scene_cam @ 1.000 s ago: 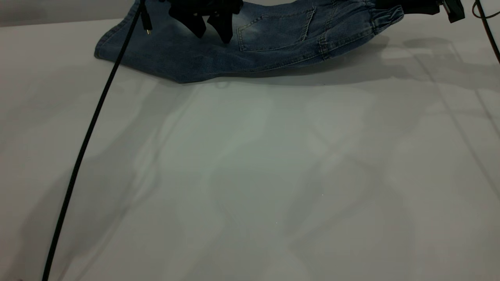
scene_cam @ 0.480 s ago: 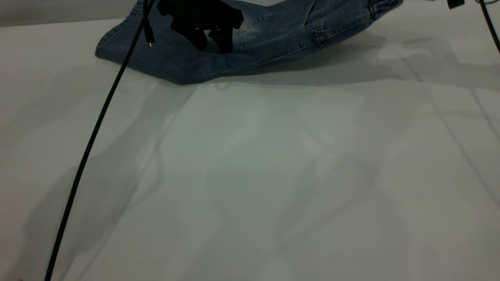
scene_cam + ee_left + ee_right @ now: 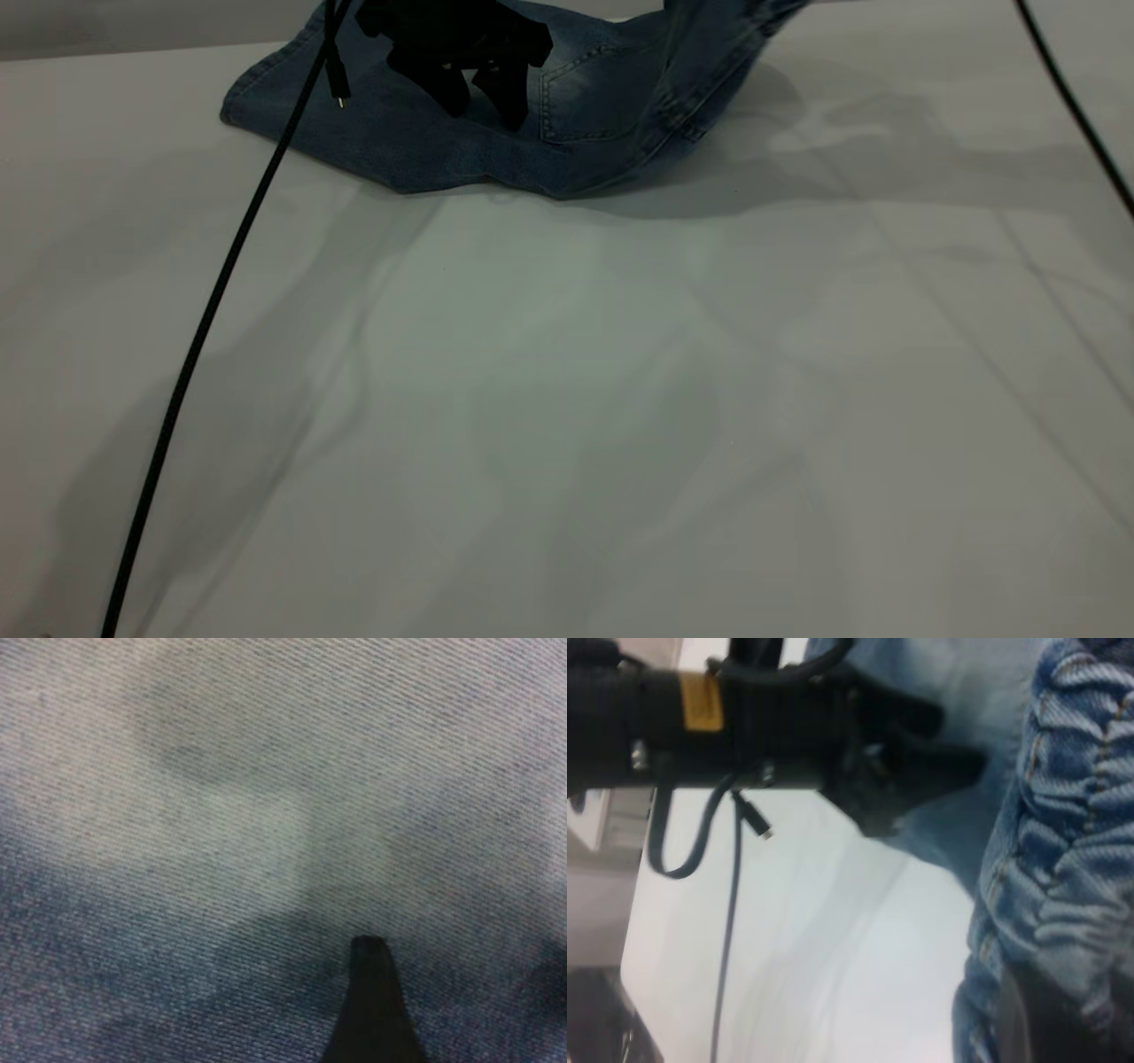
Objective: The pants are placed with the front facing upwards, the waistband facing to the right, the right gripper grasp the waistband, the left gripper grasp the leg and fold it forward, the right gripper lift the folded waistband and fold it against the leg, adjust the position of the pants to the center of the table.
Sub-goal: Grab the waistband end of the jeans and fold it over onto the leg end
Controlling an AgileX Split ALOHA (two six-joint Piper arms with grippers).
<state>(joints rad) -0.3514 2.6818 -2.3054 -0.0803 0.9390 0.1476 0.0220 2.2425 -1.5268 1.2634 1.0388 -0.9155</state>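
Two hands work at upper frame: our left hand, parted, pins the pants; our right hand, gripping the waistband, should arc leftward, taut, above the worktop.

The small blue denim pants run past the exterior view's top edge, so their lifted ruched waistband and the right pincer leave that view; the left wrist view shows close-up denim and a black fingertip.
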